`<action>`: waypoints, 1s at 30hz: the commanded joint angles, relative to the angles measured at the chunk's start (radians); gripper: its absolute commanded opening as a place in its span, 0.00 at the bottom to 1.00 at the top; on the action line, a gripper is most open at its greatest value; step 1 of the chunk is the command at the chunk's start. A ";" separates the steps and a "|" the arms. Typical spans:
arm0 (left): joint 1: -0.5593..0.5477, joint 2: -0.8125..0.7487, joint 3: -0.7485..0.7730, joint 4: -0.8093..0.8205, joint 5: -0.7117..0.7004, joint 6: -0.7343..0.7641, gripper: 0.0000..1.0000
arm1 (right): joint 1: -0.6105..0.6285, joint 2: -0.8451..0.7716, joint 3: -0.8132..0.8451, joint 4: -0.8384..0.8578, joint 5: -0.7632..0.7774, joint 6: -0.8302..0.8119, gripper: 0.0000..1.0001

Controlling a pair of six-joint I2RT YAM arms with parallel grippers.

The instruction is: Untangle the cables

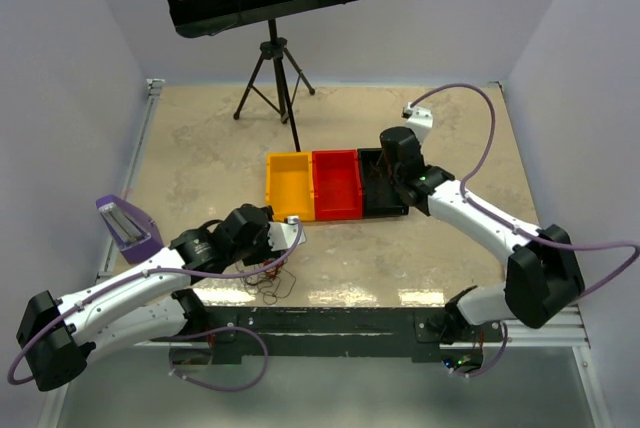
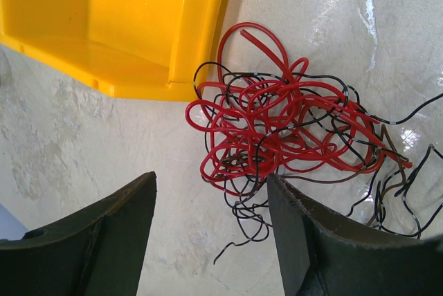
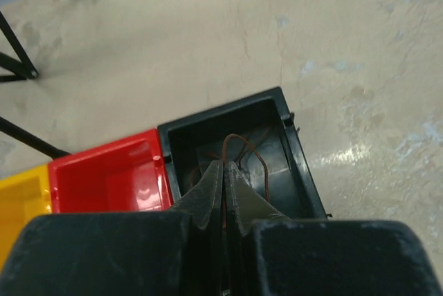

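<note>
The cables (image 2: 277, 123) lie on the table as a tangle of thin red loops with curly black strands and a brownish one through them, just right of a yellow bin's corner. My left gripper (image 2: 211, 180) hangs open over the tangle's near edge with nothing between its fingers. One black strand end curls between them on the table. In the top view the tangle (image 1: 270, 280) sits under the left gripper (image 1: 280, 240). My right gripper (image 3: 223, 166) is shut on a thin brown cable (image 3: 247, 146), whose loops hang into the black bin (image 3: 297, 145).
Yellow bin (image 1: 290, 186), red bin (image 1: 337, 183) and black bin (image 1: 372, 161) stand side by side mid-table. A music stand's tripod (image 1: 275, 78) is at the back. A purple holder (image 1: 125, 223) sits at the left table edge.
</note>
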 commanded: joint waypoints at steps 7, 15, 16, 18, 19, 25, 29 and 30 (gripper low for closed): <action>0.031 -0.018 0.060 0.025 0.045 -0.060 0.92 | 0.002 0.170 -0.035 0.073 -0.087 0.098 0.00; 0.083 -0.030 0.062 0.025 0.088 -0.056 1.00 | 0.002 0.227 -0.006 0.053 -0.127 0.092 0.31; 0.091 -0.033 0.063 0.022 0.096 -0.054 1.00 | 0.001 0.206 -0.006 0.053 -0.130 0.086 0.42; 0.108 -0.039 0.071 0.016 0.106 -0.050 1.00 | 0.002 0.131 -0.009 0.053 -0.144 0.062 0.57; 0.122 -0.041 0.077 0.018 0.116 -0.047 1.00 | 0.004 0.101 -0.010 0.050 -0.153 0.051 0.62; 0.264 0.008 0.129 0.025 0.237 -0.040 1.00 | 0.039 -0.101 -0.050 0.015 -0.206 0.037 0.73; 0.344 0.024 0.100 0.004 0.318 0.010 1.00 | 0.144 -0.239 -0.124 0.016 -0.244 0.089 0.76; 0.356 0.025 0.088 -0.002 0.333 0.021 1.00 | 0.187 -0.258 -0.142 0.022 -0.256 0.113 0.76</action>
